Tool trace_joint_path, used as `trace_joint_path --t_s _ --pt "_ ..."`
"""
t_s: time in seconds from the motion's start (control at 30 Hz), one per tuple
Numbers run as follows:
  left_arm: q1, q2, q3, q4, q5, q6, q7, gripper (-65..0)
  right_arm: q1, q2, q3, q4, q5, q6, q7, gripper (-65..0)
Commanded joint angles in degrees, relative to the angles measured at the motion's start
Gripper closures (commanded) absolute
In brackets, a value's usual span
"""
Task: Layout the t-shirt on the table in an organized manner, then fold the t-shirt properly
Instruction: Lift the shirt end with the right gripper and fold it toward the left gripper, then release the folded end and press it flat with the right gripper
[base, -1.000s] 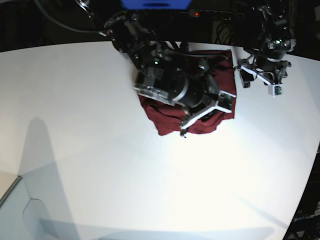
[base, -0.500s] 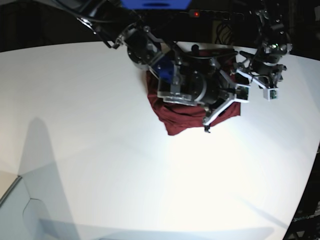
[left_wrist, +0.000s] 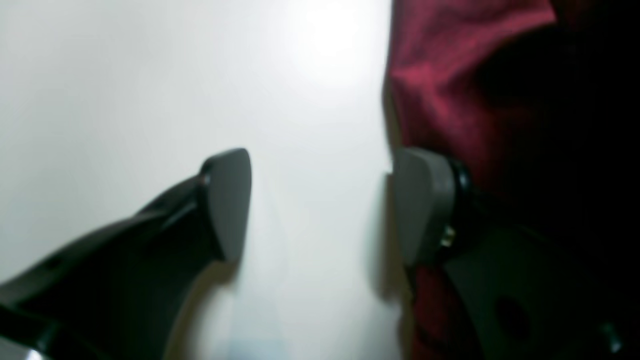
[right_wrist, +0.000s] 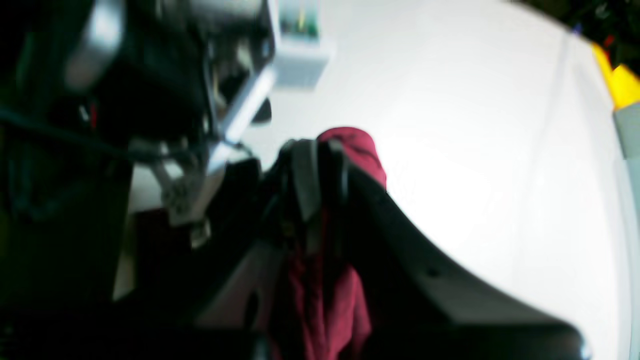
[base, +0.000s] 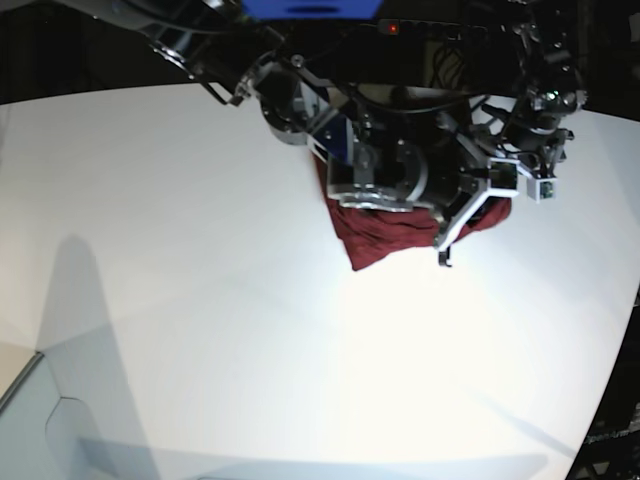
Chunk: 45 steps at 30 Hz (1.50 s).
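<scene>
The t-shirt (base: 385, 235) is bunched on the table (base: 200, 300) near its far edge, toward the right of the base view. It is partly covered from above by the right gripper (right_wrist: 320, 170), and the left gripper (left_wrist: 320, 210) is placed just beside the cloth's right margin, over bare tabletop

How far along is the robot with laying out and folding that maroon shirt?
Early stage. Nothing looks done: the t-shirt is a crumpled heap on the table, neither spread flat nor folded. In hand: the right pincer is shut on a bunch of the fabric, while the left pincer is open over bare table beside the shirt's edge, holding nothing. Left: spreading it flat, straightening the sleeves, then every fold.
</scene>
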Motion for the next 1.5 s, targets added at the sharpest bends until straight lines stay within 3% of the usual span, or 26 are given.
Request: trace_joint_path --t_s 0.0,0.4,0.6,0.7,0.83,1.0,1.23,1.47 --pt "-0.05 -0.32 -0.16 0.97 -0.56 -0.04 -0.95 -43.1 1.01 -1.06 0.09 1.16 0.86 -0.23 1.85 0.0" --pt "-0.14 -0.32 -0.16 0.88 -0.56 -0.04 -0.95 -43.1 2.60 -1.06 0.53 -6.14 0.77 -0.23 6.43 -0.7" --pt "-0.14 -0.32 -0.25 0.97 -0.56 -0.04 -0.95 -43.1 2.24 -1.06 1.40 -5.70 0.77 -0.23 6.51 -19.0" --pt "-0.14 -0.32 -0.25 1.32 -0.56 -0.04 -0.95 -43.1 1.72 -1.06 1.40 -3.77 0.77 -0.23 6.60 -23.5" --pt "0.04 -0.49 -0.25 1.41 -0.56 -0.04 -0.95 -43.1 -0.39 -1.06 2.64 2.65 0.77 -0.23 6.16 -24.0" --pt "1.53 -0.84 -0.34 2.90 -0.64 -0.04 -0.95 -43.1 -5.23 -1.06 9.23 7.31 0.68 -0.23 6.07 -24.5" --pt "3.90 -0.84 -3.68 6.86 -0.64 -0.57 -0.95 -43.1 -10.59 -1.06 17.84 6.26 0.68 -0.23 6.07 -24.5" --pt "3.82 -0.93 -8.25 7.03 -0.64 -0.65 -0.95 -43.1 -14.37 -0.71 21.10 4.94 0.50 -0.23 6.07 -24.5"
